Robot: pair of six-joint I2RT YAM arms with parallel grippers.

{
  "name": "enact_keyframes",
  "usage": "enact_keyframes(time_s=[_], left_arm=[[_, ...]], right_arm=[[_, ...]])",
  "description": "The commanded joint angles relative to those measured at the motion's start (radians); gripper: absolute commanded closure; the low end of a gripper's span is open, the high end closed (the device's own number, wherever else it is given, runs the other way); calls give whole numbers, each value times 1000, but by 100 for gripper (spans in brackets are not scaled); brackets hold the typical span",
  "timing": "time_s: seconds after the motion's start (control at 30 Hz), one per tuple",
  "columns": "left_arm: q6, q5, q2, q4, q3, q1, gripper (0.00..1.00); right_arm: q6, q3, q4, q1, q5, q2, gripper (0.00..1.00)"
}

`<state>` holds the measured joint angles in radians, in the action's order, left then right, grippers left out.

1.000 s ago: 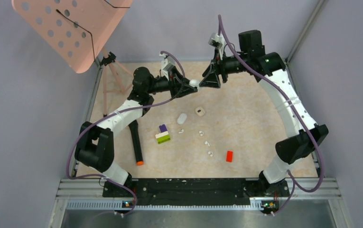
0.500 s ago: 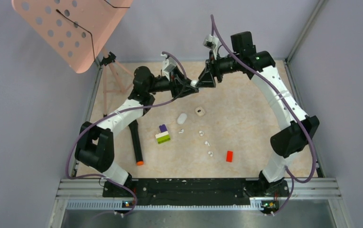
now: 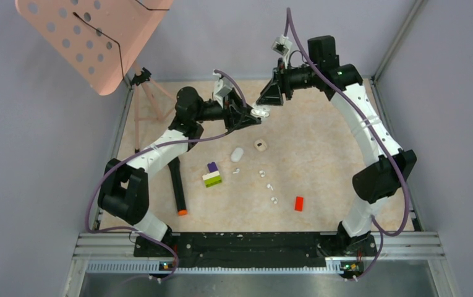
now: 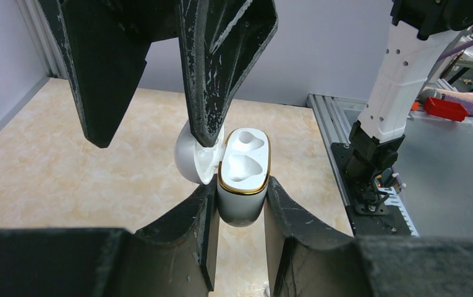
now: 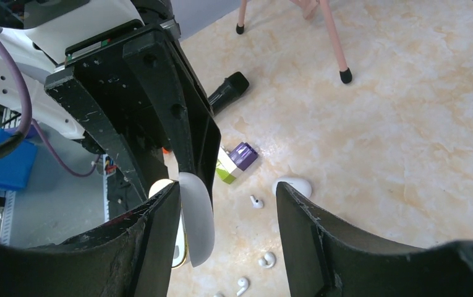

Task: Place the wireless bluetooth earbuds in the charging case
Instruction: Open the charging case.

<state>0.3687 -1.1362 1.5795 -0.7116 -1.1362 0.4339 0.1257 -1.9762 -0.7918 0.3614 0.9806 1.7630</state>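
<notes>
earbuds (image 3: 261,174) lie loose on the table (image 3: 326,154), four tiny white bits strung between the stacked blocks (image 3: 212,175) and the red brick (image 3: 298,203); none sits in a case. the left gripper (image 4: 241,192) is clenched on the body of a charging case (image 4: 244,154), held above the table with both wells bare. its lid (image 5: 195,223) stands swung open against one finger of the right gripper (image 5: 227,189), whose jaws are parted; whether finger and lid touch is hard to tell. from the right wrist that finger hides most of the case body. a closed white case (image 3: 237,154) rests near the blocks.
</notes>
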Motion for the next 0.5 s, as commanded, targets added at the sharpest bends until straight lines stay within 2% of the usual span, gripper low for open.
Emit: enact_keyframes(time_s=[0.0, 0.27, 0.47], left_arm=[[-8, -21, -24, -61, -44, 5, 100], [21, 44, -19, -57, -22, 2, 100], [56, 77, -7, -44, -10, -8, 100]], right_arm=[[-15, 7, 51, -6, -1, 11, 43], [-80, -75, 89, -28, 50, -15, 42], [-99, -36, 105, -78, 74, -85, 40]])
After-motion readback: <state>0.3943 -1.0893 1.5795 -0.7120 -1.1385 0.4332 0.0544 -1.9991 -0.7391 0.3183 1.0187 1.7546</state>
